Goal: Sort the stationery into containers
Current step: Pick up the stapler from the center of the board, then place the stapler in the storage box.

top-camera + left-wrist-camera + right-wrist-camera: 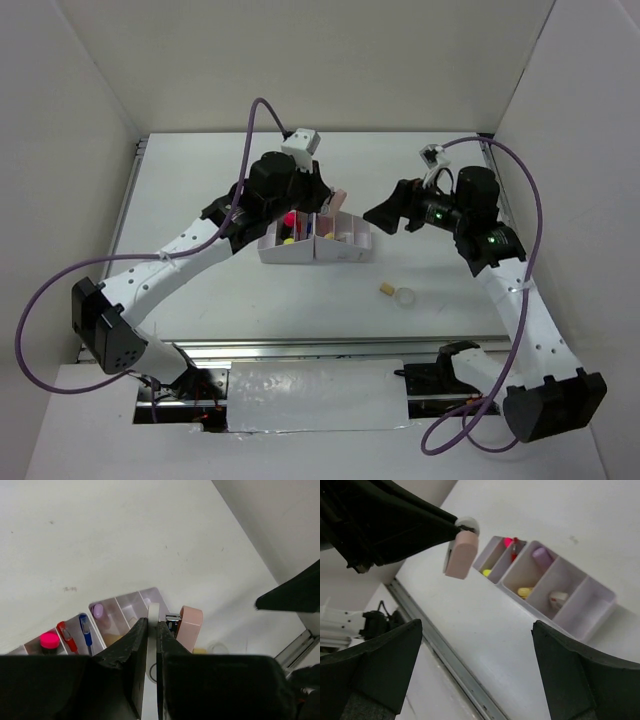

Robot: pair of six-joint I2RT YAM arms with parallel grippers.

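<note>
Left wrist view: pinching pink stapler (pixel 190 627) by thin edge with left gripper (pixel 152 625), white organiser (pixel 131 602) at 9 o'clock. Might slip loose, land outside it. Nothing in wide-spread right gripper (pixel 475 630).

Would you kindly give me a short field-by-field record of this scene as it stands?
left claw: shut on pink stapler, raised near organiser
right claw: open, holding nothing
organiser contents: purple marker, blue pen, pink-capped highlighter
loose on table: tan eraser, tape ring
</note>
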